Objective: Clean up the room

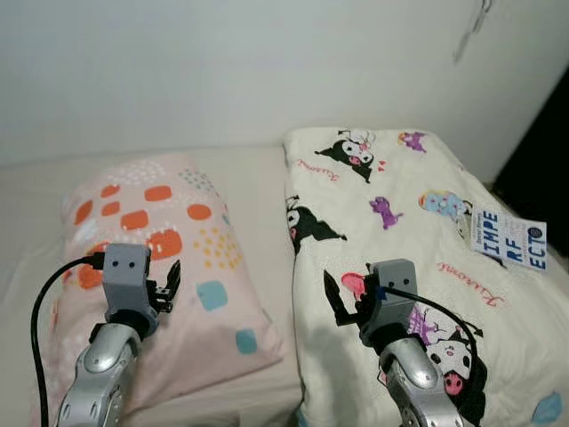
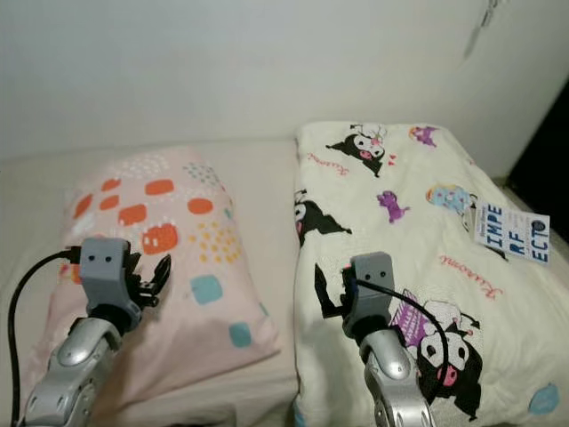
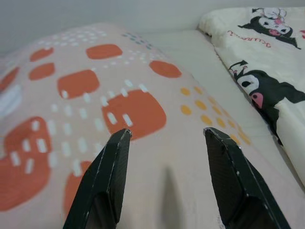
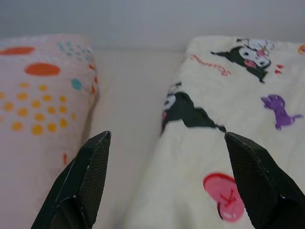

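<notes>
Tidying the bed — both arms raised over the bedding, nothing gripped yet.

Pink pillow with orange and teal patches lies on the robot's left side of the bed, near the wall; just beside it on the right lies a folded cream blanket printed with black cartoon figures, a book with large blue letters at its right edge. Left gripper hovers above the pillow, fingers spread and empty; right gripper hangs over the blanket's inner edge, fingers wide apart, also empty. Judging by this, the step is the approach — next would be lowering one gripper to pinch fabric, most likely a pillow or blanket edge, though which piece comes first cannot be told.
</notes>
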You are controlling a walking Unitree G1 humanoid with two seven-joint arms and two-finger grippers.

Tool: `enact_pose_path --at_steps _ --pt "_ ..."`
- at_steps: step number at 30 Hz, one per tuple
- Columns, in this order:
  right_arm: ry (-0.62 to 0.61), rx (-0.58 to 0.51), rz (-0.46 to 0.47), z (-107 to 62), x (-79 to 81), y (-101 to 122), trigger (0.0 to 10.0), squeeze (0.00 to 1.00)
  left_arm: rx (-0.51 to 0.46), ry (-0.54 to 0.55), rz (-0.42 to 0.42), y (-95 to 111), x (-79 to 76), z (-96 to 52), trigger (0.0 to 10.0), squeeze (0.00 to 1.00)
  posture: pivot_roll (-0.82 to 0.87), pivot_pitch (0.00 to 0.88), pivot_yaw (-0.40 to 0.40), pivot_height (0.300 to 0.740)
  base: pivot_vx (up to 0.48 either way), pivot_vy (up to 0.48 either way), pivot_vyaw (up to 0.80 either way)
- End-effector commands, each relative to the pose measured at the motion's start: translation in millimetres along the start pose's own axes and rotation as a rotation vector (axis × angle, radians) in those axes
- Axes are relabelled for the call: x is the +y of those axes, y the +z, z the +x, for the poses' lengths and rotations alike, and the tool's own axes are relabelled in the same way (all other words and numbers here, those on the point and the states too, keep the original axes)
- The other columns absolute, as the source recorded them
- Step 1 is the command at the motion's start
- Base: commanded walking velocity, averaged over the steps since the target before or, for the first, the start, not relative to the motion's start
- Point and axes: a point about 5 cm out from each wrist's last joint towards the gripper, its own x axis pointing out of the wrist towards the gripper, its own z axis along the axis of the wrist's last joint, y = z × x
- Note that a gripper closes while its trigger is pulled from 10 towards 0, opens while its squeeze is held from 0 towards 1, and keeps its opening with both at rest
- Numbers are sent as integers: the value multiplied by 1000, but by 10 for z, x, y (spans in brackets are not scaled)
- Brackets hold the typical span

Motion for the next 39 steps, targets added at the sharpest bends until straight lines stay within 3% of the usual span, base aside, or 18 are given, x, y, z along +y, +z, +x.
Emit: enact_pose_path --at_steps 1,13,25,27,32,39 --pt "8 9 4 -34 24 -44 10000 0 20 -7 5 -73 -8 -40 10000 0 32 166 -38 690 0 0 0" --pt "6 18 10 -58 30 -76 10000 0 32 -26 18 -114 -16 -59 10000 0 32 164 -35 735 0 0 0" --pt "-5 42 24 -76 11 -148 10000 0 87 -60 42 -252 -87 -74 10000 0 35 163 -33 740 0 0 0" --pt "-7 101 30 -110 8 -267 10000 0 130 -66 52 -379 -122 -113 10000 0 33 163 -34 740 0 0 0" --pt "-7 142 21 -134 9 -347 10000 0 155 -68 48 -451 -139 -139 10000 0 34 163 -35 740 0 0 0" --pt "-64 280 3 -334 -41 -710 10000 0 257 -113 51 -767 -249 -311 10000 0 39 161 -41 740 0 0 0"
